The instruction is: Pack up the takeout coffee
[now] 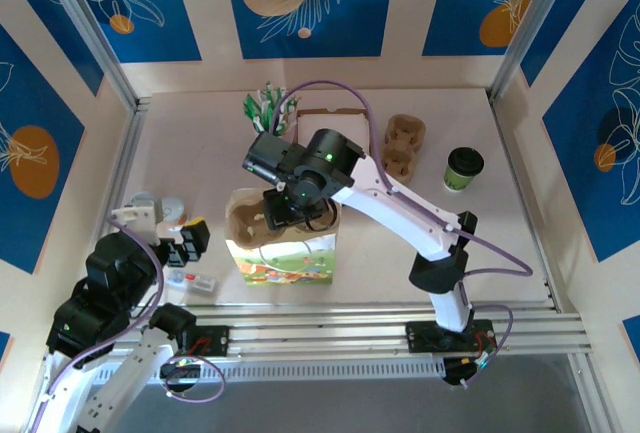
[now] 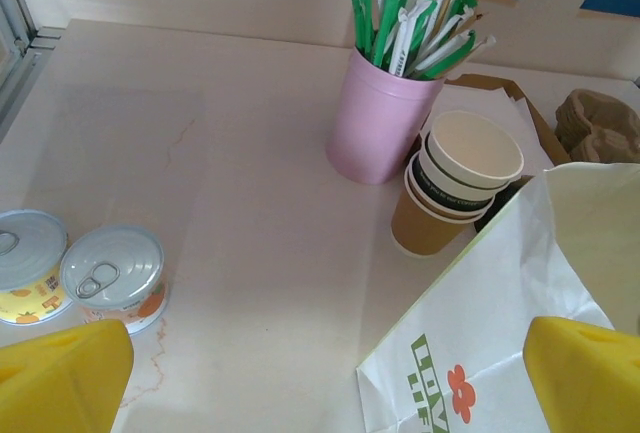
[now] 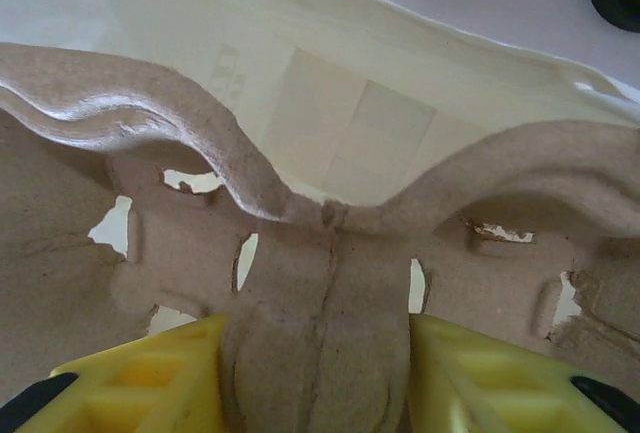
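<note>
Right hand (image 3: 315,373) is clenched on a pulp cup carrier (image 3: 330,283), its two yellow fingers (image 3: 150,378) pressing either side of the carrier's central ridge. From the top camera, this hand (image 1: 285,211) sits at the open mouth of the upright paper bag (image 1: 285,258), with the carrier (image 1: 250,221) partly inside the opening. The wrist view shows the bag's pale inner wall (image 3: 340,123) behind the carrier.

The left hand (image 1: 190,243) is released, its fingers spread wide, high over the bench (image 2: 250,203) just left of the bag (image 2: 480,323).

The takeout coffee (image 1: 464,167), a dark-green cup with a black lid, stands upright on the bench well to the right of the bag, untouched by either hand. A second carrier (image 1: 403,143) lies near it.

Behind the bag stands a pink cup (image 2: 378,118) full of green and white sticks, and a nested stack of paper cups (image 2: 455,188) stands upright just beside it. Two ring-pull tins (image 2: 115,275) sit side by side near the left hand.
</note>
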Robot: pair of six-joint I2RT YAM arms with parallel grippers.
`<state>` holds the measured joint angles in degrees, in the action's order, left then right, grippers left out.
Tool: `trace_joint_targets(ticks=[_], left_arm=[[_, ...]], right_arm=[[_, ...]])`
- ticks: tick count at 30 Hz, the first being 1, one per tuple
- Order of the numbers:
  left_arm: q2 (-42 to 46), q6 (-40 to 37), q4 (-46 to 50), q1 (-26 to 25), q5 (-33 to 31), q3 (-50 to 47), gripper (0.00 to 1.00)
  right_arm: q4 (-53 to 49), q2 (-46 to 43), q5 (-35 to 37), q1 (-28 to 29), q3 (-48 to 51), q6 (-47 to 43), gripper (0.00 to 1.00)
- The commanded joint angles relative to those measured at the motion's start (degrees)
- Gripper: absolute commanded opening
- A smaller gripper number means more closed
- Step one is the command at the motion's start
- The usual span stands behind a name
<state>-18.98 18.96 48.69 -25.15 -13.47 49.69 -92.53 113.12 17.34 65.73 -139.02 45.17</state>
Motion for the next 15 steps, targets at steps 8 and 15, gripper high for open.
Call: trace_joint_targets(ticks=[8, 15], left_arm=[[1.05, -0.84, -1.66, -0.26, 2.51, -1.18, 1.00], [1.32, -1.02, -1.84, -0.25, 3.08, -1.43, 1.00]], right_arm=[[-3.47, 0.41, 0.82, -1.31, -0.50, 4.28, 0.45], [-1.97, 1.44, 1.69, -1.10, 1.27, 6.83, 0.43]])
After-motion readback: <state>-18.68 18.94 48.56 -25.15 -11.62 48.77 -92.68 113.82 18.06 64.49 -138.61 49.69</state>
